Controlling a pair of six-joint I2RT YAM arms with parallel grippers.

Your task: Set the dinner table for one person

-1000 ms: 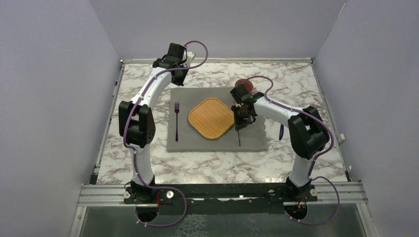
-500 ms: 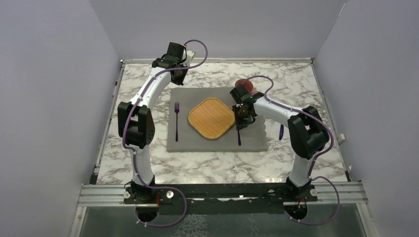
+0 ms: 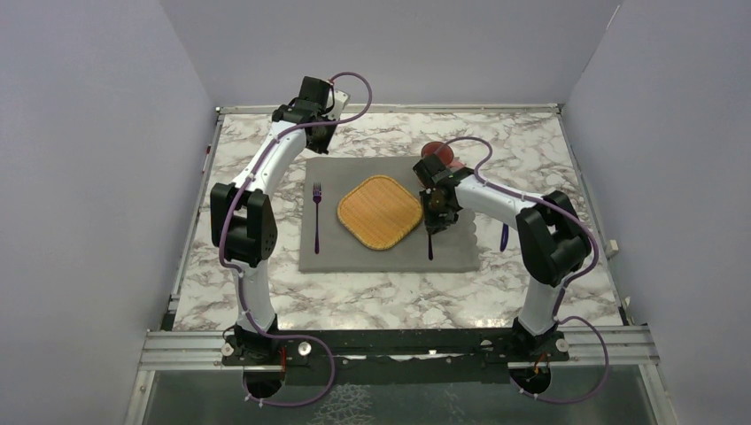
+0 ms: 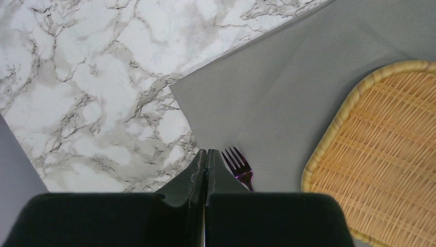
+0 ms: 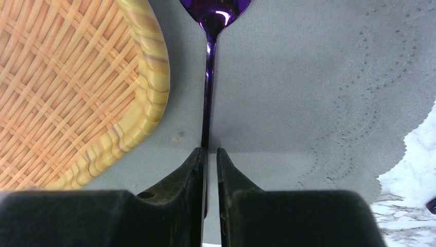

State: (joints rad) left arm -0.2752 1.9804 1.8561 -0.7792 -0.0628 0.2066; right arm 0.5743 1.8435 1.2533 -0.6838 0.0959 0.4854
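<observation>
my right pincer (image 5: 210,151) sat barely parted astride the handle of the purple spoon (image 5: 207,77), on the grey placemat (image 5: 308,77) between woven plate (image 5: 77,87) and the mat's right edge, mid dinner table (image 3: 381,299); i judged a skewed retreat could drag it crooked.

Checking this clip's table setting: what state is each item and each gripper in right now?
woven plate: empty, flat on the placemat.
fork: lying on placemat, left of plate.
spoon: lying on placemat, right of plate.
left gripper: shut, empty.
right gripper: slightly open around spoon handle.
red cup: on the dinner table, partly hidden.
</observation>
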